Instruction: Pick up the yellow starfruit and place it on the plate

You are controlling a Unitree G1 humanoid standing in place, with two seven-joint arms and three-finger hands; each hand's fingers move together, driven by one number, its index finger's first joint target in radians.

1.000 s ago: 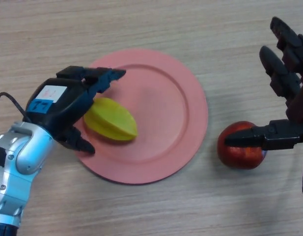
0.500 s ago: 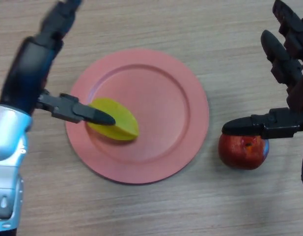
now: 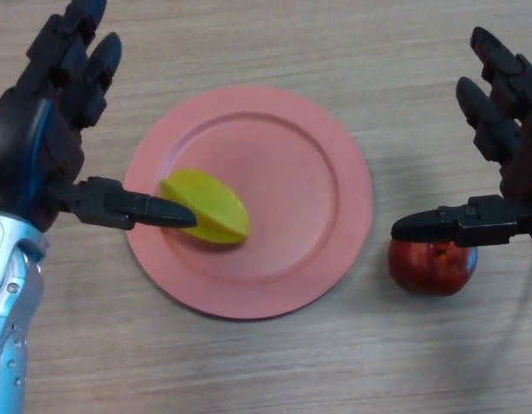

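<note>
Starfruit (image 3: 207, 205), yellow, is seen lying on the pink plate (image 3: 317, 164), in the plate's 9 o'clock half, inside the rim. Its long axis runs from about 10 o'clock to 4 o'clock across the view.

Left robot hand (image 3: 41, 142) is spread wide: fingers are stretched up toward 12 o'clock, well off the plate, and the thumb is thrust out toward 3 o'clock. The thumb tip overlaps the fruit's 9 o'clock end in the view; whether it touches or hangs above cannot be told. Nothing is pinched or wrapped by this hand.

From the left robot hand the fruit lies at 3 o'clock, just beside the thumb tip, with the palm apart from it over the tabletop (image 3: 266, 371).

Right robot hand (image 3: 507, 172) is also held spread, at the plate's 3 o'clock side, its thumb over a red apple (image 3: 431, 266) resting on the tabletop just off the rim. The starfruit is well apart from it, so the left is the nearer hand.

Judged from this layout, the placing looks done; only a clean withdrawal toward 9 o'clock would be called for, without nudging the fruit's near end.
</note>
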